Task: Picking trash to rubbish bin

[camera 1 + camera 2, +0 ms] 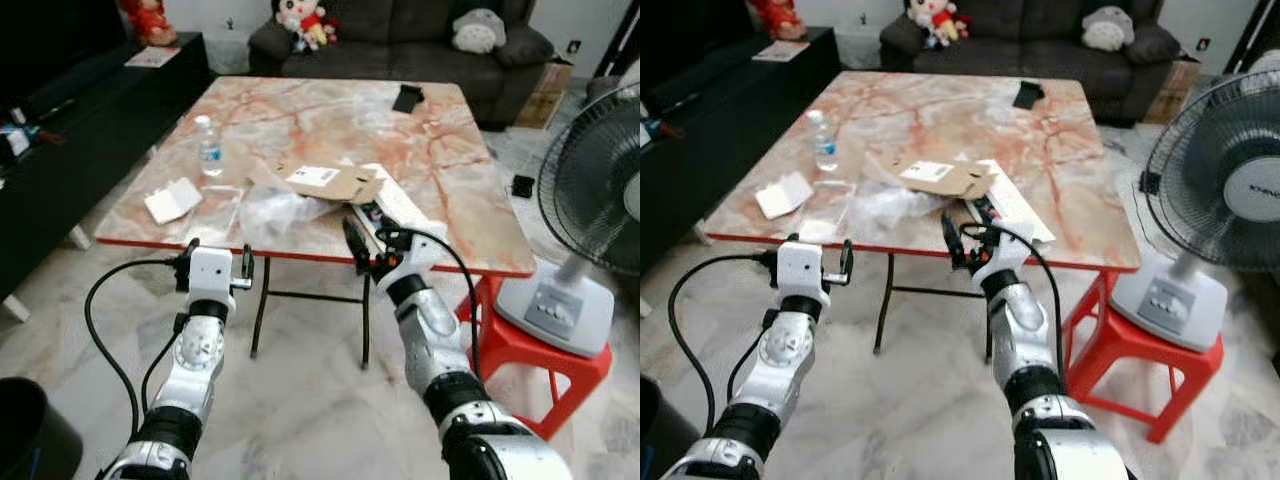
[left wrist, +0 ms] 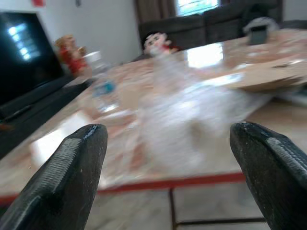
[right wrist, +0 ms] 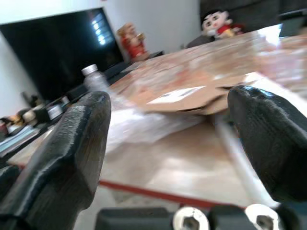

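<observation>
Left gripper (image 1: 217, 262) spread wide, right gripper (image 1: 372, 238) spread wide, both at the near edge of the square pink marble desk (image 1: 450, 190), crumpled clear plastic wrap (image 1: 272, 211) beside flattened brown cardboard (image 1: 330, 181).

No text is legible; the label (image 1: 317, 176) on the cardboard (image 1: 335, 182) is blurred.

Both grippers raised at the near edge of a marble-top table.

Left gripper (image 1: 217, 257) lower left of centre, fingers apart; right gripper (image 1: 372, 240) centre, fingers apart, by the white box (image 1: 397, 205). Table (image 1: 470, 190) holds clear plastic wrap (image 1: 272, 212), cardboard packet (image 1: 328, 182), water bottle (image 1: 208, 146), white card (image 1: 172, 199). Fan (image 1: 600, 200) at right.
</observation>
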Controlling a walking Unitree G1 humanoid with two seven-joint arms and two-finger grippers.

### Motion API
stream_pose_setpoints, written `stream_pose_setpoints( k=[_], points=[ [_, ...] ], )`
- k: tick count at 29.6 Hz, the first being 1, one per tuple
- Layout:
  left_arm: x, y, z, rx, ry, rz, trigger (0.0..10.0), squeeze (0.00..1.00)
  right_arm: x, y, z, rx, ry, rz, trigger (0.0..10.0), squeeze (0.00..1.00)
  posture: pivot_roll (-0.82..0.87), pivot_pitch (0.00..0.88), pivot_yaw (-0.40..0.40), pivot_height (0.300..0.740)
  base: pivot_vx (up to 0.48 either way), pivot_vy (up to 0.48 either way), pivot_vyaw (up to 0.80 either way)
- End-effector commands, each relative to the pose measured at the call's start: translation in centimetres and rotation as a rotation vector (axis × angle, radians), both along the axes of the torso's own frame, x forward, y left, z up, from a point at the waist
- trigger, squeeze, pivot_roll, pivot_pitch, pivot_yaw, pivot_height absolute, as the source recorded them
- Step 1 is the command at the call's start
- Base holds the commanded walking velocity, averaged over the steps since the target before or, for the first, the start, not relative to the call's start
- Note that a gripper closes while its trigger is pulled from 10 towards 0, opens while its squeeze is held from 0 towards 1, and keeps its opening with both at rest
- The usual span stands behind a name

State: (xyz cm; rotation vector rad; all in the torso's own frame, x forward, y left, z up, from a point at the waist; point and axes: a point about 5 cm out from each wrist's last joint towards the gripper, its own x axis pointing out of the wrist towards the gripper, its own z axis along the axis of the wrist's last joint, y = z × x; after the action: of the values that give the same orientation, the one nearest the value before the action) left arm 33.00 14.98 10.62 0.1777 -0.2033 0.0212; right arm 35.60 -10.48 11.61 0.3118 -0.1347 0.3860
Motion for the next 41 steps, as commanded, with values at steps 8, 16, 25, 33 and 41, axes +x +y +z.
stream_pose_setpoints(
  k=[8, 16, 25, 33, 41],
  points=[
    [0.4, -0.6, 1.2, 0.016, -0.036, -0.033, 10.0, 0.0, 0.1, -0.3, 0.4, 0.016, -0.018, -0.012, 10.0, 1.0, 0.04, 0.0, 0.007, 0.74, 0.409, 0.0, 0.0],
    [0.8, -0.6, 2.2, 0.013, -0.066, -0.03, 10.0, 0.0, 0.4, -0.4, 0.7, -0.011, -0.019, -0.02, 10.0, 0.0, 0.05, 0.0, -0.002, 0.74, 0.412, 0.0, 0.0],
    [0.8, 0.0, 2.8, 0.012, -0.088, -0.008, 10.0, 0.0, 0.4, -0.5, 0.8, -0.012, -0.017, -0.023, 10.0, 0.0, 0.05, 0.0, -0.01, 0.74, 0.41, 0.0, 0.0],
    [0.6, 0.1, 3.4, 0.017, -0.112, -0.001, 10.0, 0.0, 0.4, -0.6, 0.8, -0.014, -0.014, -0.025, 10.0, 0.0, 0.05, 0.0, -0.012, 0.74, 0.405, 0.0, 0.0],
    [0.0, 0.1, 3.6, 0.035, -0.121, -0.011, 10.0, 0.0, 0.4, -0.6, 0.7, -0.013, -0.009, -0.024, 10.0, 0.0, 0.05, 0.0, -0.013, 0.74, 0.0, 0.0, 0.0]
  ],
)
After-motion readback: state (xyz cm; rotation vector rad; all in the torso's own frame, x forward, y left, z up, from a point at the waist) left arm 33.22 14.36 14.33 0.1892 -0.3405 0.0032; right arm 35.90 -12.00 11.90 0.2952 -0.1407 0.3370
